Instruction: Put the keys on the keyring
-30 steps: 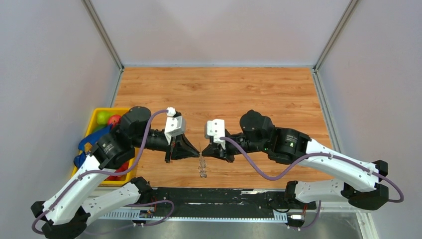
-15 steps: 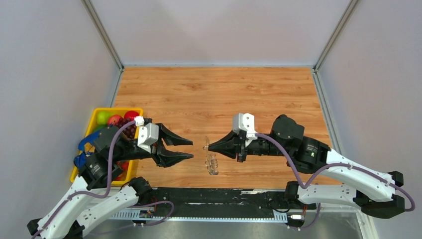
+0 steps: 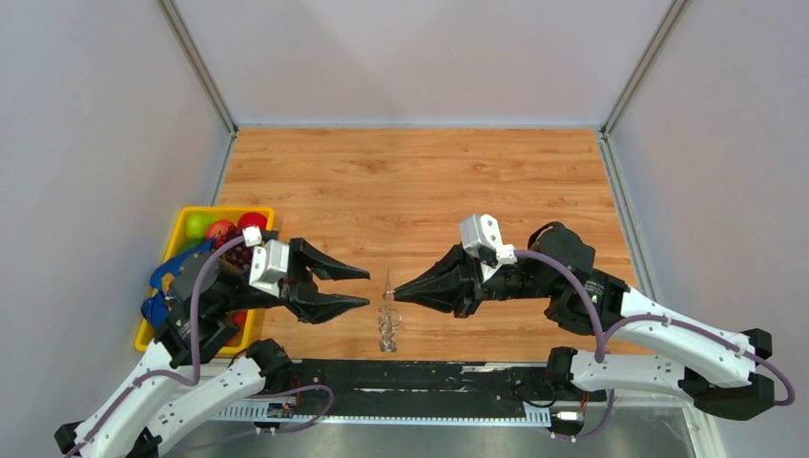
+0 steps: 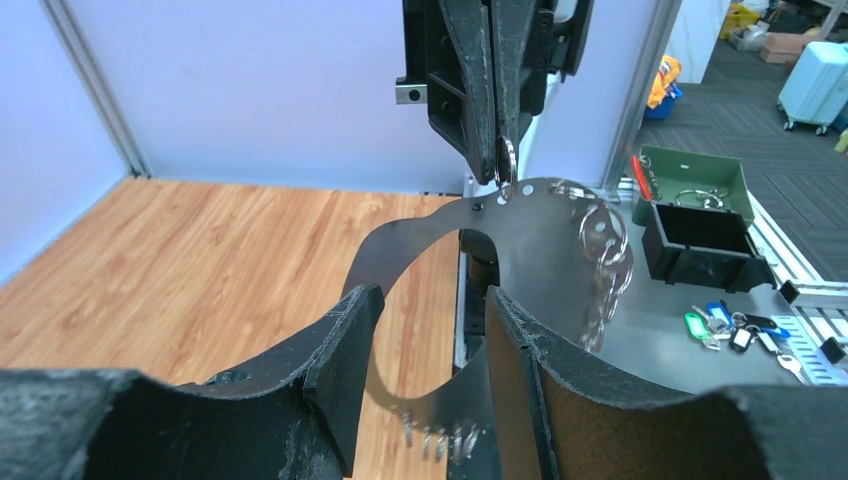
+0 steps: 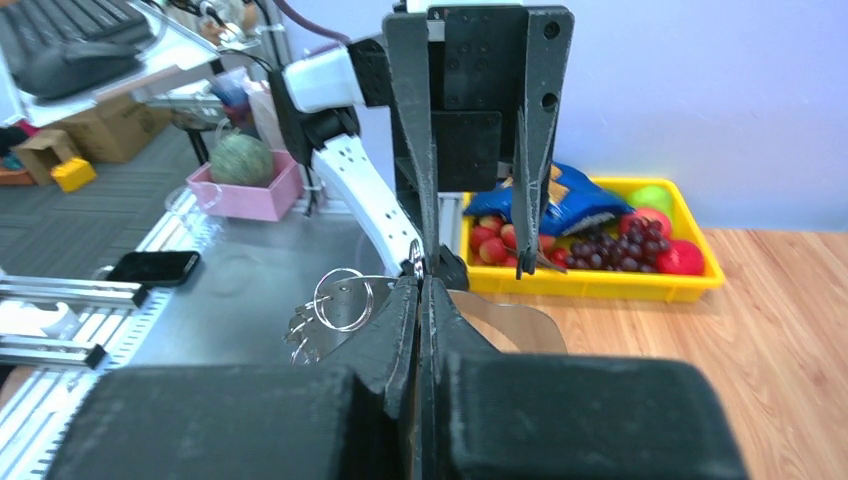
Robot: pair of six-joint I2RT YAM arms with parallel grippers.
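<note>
While the right claw [image 3: 399,293] pinches the keyring [image 3: 387,320] hanging at its tip, the left claw [image 3: 366,288] gapes empty at the keyring's nine o'clock, just apart.

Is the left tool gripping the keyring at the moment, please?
No, the left tool stands open, its fingers clear of the keyring that hangs from the shut right tool.

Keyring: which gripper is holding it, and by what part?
The right gripper is shut on the keyring, pinching its top edge. The left gripper is open and holds nothing.
</note>
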